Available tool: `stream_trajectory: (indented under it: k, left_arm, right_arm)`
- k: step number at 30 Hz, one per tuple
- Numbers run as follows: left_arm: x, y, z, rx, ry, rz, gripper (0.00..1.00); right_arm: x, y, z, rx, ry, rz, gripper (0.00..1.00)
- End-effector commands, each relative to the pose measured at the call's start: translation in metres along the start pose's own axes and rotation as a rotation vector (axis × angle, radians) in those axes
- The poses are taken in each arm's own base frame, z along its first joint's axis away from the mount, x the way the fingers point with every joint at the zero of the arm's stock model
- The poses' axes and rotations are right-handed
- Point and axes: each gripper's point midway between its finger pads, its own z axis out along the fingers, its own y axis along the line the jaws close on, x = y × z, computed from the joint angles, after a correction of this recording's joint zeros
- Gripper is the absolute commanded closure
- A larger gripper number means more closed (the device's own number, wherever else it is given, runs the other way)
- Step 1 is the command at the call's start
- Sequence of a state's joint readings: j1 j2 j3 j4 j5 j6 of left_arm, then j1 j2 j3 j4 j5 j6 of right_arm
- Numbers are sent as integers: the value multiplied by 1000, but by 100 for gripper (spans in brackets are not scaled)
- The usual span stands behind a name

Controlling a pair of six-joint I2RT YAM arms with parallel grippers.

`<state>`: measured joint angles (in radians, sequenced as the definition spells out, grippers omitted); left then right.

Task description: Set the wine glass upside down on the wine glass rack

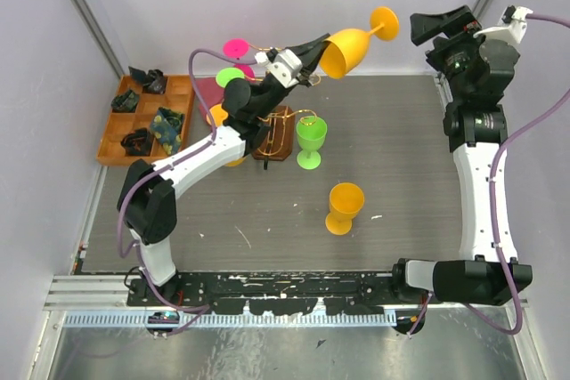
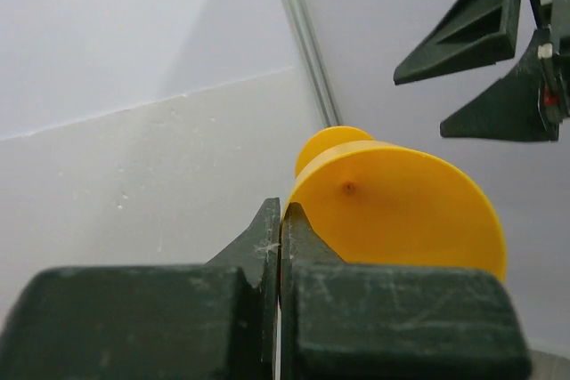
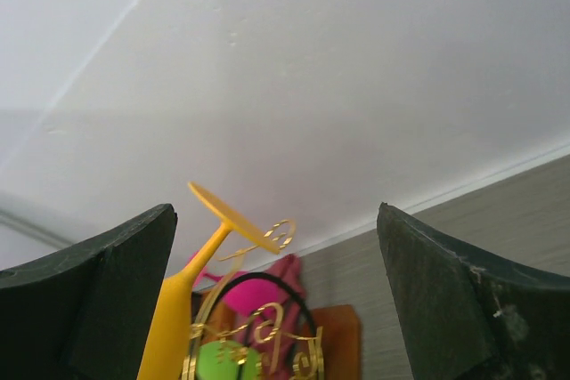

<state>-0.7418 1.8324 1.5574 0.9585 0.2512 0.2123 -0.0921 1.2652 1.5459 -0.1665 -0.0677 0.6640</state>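
Observation:
My left gripper (image 1: 313,53) is shut on the rim of a yellow-orange wine glass (image 1: 349,49) and holds it high above the table, tilted, with its foot toward the upper right. In the left wrist view the jaws (image 2: 280,209) pinch the thin rim of the bowl (image 2: 401,211). My right gripper (image 1: 429,31) is open and empty, just right of the glass's foot (image 1: 385,21). In the right wrist view the stem and foot (image 3: 233,218) show between the open fingers (image 3: 98,300). The gold wire rack (image 1: 276,131) stands below on a brown base.
Pink (image 1: 236,48), green (image 1: 230,77) and orange (image 1: 218,116) glasses sit at the rack's left side. A green goblet (image 1: 311,141) and an orange goblet (image 1: 345,207) stand upright on the table. An orange compartment tray (image 1: 125,144) lies at the left.

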Motion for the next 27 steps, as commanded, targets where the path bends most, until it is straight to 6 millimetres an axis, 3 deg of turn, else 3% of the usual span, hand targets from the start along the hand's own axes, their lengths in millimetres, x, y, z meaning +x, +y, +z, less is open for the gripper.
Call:
stream_trajectory:
  k: [1, 7, 11, 18, 27]
  left_arm:
    - [-28, 27, 2, -109, -132, 14, 100]
    - [-30, 27, 1, -112, -158, 9, 100]
    - [-28, 29, -1, -124, -161, 9, 100]
    - [-31, 29, -2, -132, -175, 10, 100]
    - [-31, 29, -2, -133, -186, 9, 100]
  right_arm:
    - [1, 61, -13, -283, 58, 243, 0]
    - [18, 89, -15, -485, 176, 409, 0]
    - [16, 101, -18, -569, 192, 459, 1]
    - [22, 108, -17, -615, 234, 517, 4]
    - [52, 115, -5, -650, 307, 586, 11]
